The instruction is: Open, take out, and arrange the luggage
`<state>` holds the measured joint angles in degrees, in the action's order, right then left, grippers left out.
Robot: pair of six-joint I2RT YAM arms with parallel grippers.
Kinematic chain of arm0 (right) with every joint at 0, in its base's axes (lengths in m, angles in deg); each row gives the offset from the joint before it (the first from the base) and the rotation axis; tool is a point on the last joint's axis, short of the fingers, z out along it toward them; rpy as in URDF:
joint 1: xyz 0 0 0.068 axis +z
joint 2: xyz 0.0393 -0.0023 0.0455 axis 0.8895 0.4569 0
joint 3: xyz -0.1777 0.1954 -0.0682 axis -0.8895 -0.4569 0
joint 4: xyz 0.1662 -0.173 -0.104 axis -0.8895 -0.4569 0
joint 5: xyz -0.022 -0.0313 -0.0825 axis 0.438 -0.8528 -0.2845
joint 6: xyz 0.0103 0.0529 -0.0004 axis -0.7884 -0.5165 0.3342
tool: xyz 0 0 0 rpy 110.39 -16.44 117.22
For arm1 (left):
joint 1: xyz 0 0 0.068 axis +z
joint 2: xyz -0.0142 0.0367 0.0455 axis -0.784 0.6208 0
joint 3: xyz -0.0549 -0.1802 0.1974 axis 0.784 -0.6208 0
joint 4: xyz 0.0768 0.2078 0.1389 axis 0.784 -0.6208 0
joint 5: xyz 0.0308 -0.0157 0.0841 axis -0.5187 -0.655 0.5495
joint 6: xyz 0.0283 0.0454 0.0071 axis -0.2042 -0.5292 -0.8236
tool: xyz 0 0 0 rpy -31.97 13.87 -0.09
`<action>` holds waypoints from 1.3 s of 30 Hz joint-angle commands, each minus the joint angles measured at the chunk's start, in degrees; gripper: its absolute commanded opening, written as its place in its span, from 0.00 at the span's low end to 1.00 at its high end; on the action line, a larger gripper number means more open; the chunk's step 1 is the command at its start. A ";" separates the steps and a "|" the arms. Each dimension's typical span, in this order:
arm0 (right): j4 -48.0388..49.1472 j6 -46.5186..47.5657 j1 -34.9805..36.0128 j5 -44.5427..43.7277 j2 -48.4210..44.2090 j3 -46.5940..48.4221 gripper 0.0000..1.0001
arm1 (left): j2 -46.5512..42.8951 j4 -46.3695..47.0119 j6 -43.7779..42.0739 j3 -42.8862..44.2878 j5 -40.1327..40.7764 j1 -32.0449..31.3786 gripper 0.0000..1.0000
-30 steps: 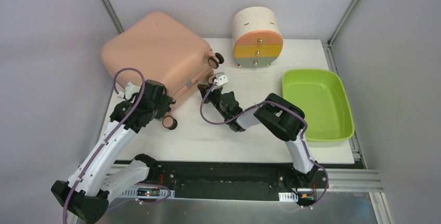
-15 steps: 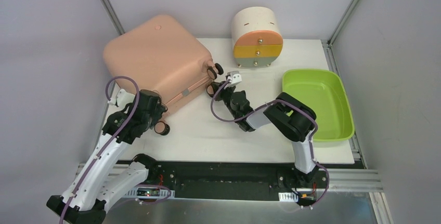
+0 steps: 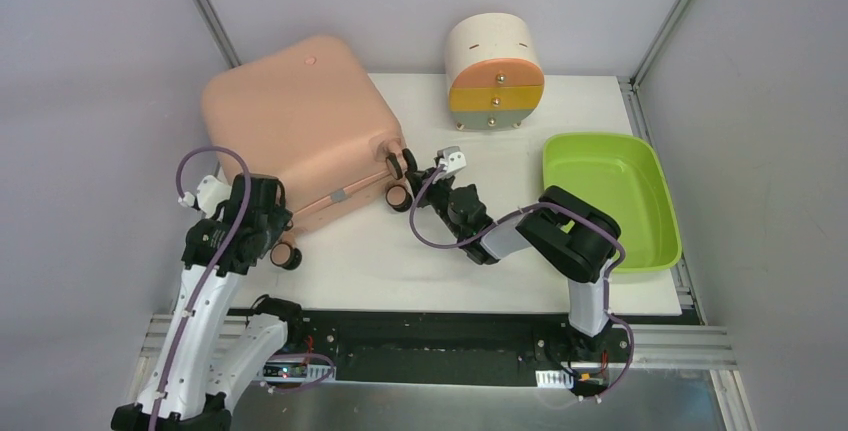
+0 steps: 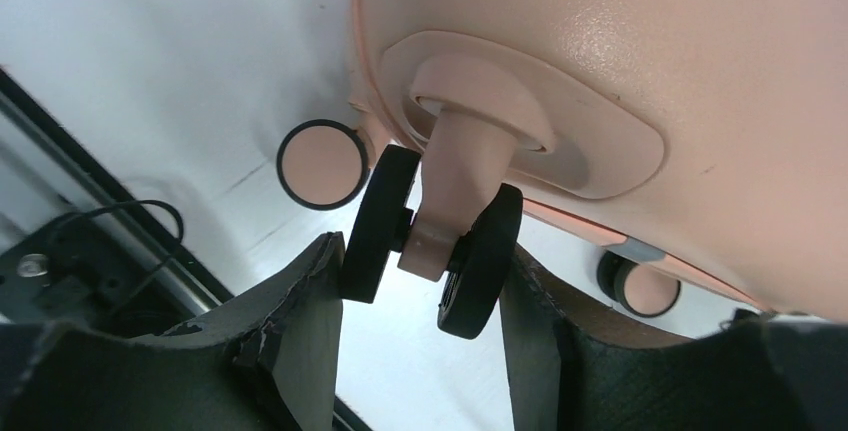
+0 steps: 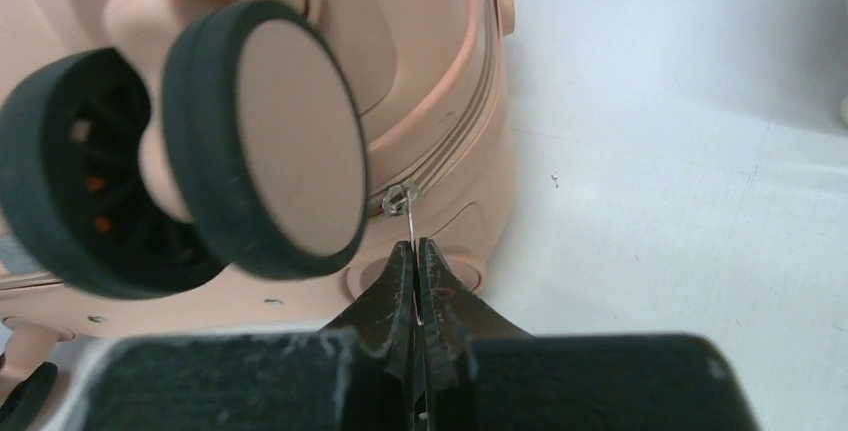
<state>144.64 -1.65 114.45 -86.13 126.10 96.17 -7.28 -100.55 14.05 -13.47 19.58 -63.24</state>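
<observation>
1. Nearest us on the right, the right gripper (image 5: 418,251) has its jaws pinched fully together on the thin metal zipper pull (image 5: 405,201). The pull hangs from the seam just beside a pink-and-black wheel (image 5: 265,141).
2. On the left, the left gripper (image 4: 422,251) stands about half wide, one finger on each side of a twin-wheel caster (image 4: 432,236). Both fingers seem to press on its black tyres.
3. The luggage (image 3: 300,121) lies closed on the left rear part of the table (image 3: 580,111), with its wheeled end turned towards the arms.
4. We judge the shell stiff, smooth and slippery, and far too broad for either jaw to span. Its weight cannot be told from here.
5. The sensible holds are small parts. The pull serves for running the zip, and the caster stem or the shell's seam edge for steadying.
6. The caster probably swivels and rolls, so a hold there may turn. The pull is thin and could slip out.
7. Farther back stand the cream drawer unit (image 3: 495,71) and, to the right, the green tray (image 3: 668,213), both well apart from the luggage.
8. We can read no brand, label or writing anywhere. A small round mark on the shell's top is too small to make out.
</observation>
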 commanded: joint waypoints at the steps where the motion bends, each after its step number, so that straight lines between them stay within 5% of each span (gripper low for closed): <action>1: 4.28 1.76 -2.42 -11.15 -3.18 -0.20 0.00 | 4.05 -13.57 -0.57 3.08 19.70 6.05 0.00; 10: 4.28 -1.42 -1.65 -6.17 -2.52 0.49 0.00 | 16.33 -11.13 -9.95 15.69 20.71 7.13 0.00; 16: 4.28 -2.75 -1.62 -3.35 -1.92 1.17 0.00 | 13.69 -9.35 -19.79 18.89 4.88 7.05 0.50; 21: 4.30 -2.99 -1.14 -1.73 -1.54 1.48 0.00 | 10.54 -9.03 -24.89 19.81 -8.49 6.28 0.60; 24: 4.28 -3.54 -1.15 -1.21 -1.38 1.59 0.00 | 10.57 -9.04 -26.13 24.15 -8.17 0.15 0.62; 27: 4.28 -4.37 -1.19 -0.70 -1.03 2.01 0.00 | 12.33 -8.96 -23.52 28.70 -5.91 -8.00 0.81; 34: 4.28 -4.70 -1.12 -1.56 -1.82 1.19 0.00 | 24.96 -6.15 -16.38 37.79 -2.57 -22.09 0.80; 39: 4.28 -4.97 -1.05 -0.15 -2.06 0.77 0.00 | 35.59 -2.99 -11.79 44.37 -3.99 -26.08 0.81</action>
<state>144.66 -5.67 114.47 -84.71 126.14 96.26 22.03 -105.95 -2.93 25.77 14.88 -86.96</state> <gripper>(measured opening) 0.008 0.808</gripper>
